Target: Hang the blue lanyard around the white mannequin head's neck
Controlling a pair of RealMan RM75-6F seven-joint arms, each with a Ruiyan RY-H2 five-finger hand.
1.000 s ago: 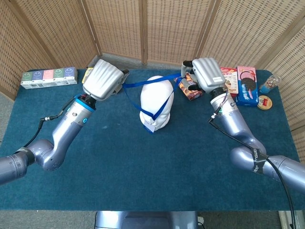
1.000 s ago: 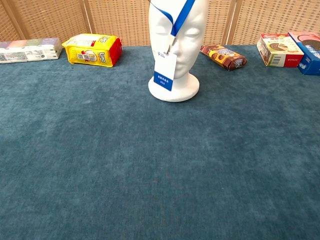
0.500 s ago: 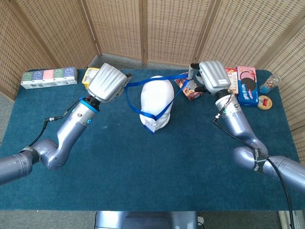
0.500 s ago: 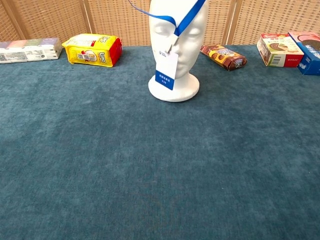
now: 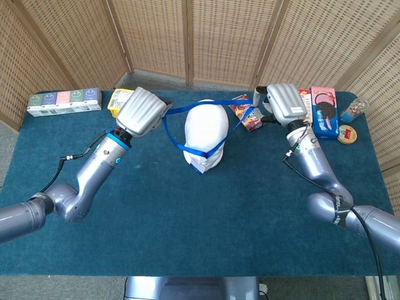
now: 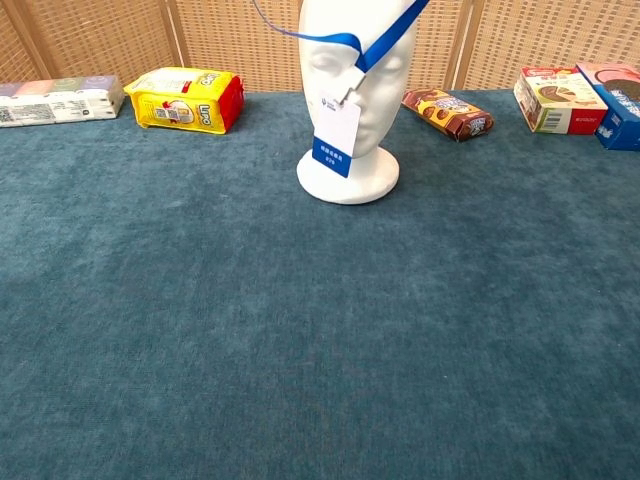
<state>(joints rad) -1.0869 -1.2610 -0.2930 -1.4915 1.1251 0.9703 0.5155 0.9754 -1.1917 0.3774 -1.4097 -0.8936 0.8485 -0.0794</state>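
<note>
Table: a blue cloth-covered table (image 5: 187, 225) carries everything; wicker screens (image 5: 225, 37) stand behind it.
Mannequin head: the white mannequin head (image 5: 205, 134) stands upright near the middle back of the table, its face toward the robot in the chest view.
Left hand: the left hand (image 5: 142, 110) is raised just left of the mannequin head, its back to the camera; its fingers are curled in around one end of the lanyard loop. Exactly how the fingertips pinch the strap is hidden.
Right hand: the right hand (image 5: 284, 105) is raised to the right of the head, also back-up, fingers closed on the other end of the loop; the pinch itself cannot be made out.
Lanyard: the blue lanyard (image 5: 206, 152) is stretched open between the two hands, spanning over and around the top of the head; in the chest view its front run crosses the forehead, not the neck.
Badge: a white and blue badge card (image 6: 336, 138) hangs from the strap in front of the face and chin.
Left side clutter: a yellow snack pack (image 6: 186, 99) and a row of small cartons (image 5: 64, 102).
Right side clutter: a brown biscuit pack (image 6: 446, 112) close beside the head, snack boxes (image 5: 322, 111) and a small jar (image 5: 352, 111) well apart from it.
</note>
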